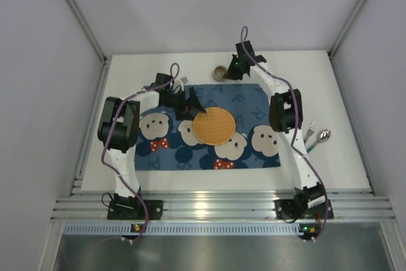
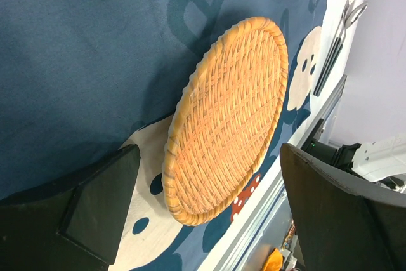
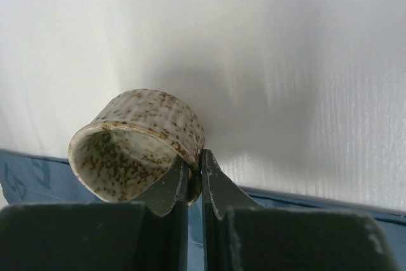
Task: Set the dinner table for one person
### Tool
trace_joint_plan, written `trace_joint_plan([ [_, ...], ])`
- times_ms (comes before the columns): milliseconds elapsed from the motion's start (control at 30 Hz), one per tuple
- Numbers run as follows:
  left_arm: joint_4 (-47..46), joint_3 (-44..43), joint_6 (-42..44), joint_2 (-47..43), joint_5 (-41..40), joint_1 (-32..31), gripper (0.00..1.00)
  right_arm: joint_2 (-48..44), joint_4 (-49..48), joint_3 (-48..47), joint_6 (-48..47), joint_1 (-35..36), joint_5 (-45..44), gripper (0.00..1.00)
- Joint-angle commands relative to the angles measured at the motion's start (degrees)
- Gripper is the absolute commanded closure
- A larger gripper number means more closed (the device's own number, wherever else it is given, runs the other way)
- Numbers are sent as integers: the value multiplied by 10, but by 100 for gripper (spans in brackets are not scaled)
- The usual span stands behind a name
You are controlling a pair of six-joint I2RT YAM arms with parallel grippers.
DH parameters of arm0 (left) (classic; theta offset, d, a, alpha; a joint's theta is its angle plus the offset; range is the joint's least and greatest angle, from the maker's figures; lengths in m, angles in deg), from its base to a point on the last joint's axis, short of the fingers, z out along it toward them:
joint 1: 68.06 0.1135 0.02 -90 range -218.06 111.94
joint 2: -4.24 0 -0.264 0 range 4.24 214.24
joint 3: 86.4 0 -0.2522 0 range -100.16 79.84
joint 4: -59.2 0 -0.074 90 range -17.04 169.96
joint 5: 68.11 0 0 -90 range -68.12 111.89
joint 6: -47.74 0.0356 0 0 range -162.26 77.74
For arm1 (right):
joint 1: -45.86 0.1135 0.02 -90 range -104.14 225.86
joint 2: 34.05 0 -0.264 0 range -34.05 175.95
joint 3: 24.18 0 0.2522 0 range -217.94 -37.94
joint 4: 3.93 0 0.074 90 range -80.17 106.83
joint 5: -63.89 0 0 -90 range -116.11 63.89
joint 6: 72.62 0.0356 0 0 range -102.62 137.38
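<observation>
From above, you see the table [image 1: 342,106] carrying the mat [image 1: 244,96], with the plate [image 1: 214,126] lying at its middle; that part looks done. The fork [image 1: 310,132] and spoon [image 1: 323,136] lie off the mat to the right. In your left wrist view, the left gripper [image 2: 209,201] stands wide open and empty, the plate just ahead. In your right wrist view, the right gripper [image 3: 193,179] pinches the wall of the cup [image 3: 136,141], on bare table beyond the mat. Cup and cutlery seem left to place.
</observation>
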Motion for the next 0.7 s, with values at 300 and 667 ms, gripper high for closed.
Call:
trace_joint_plan([
  [300, 51, -22, 24, 17, -31, -1, 3, -180, -53, 102, -59, -78, -7, 100],
  [667, 67, -71, 26, 41, -33, 0, 2, -262, 144, 230, -97, -74, -15, 100],
])
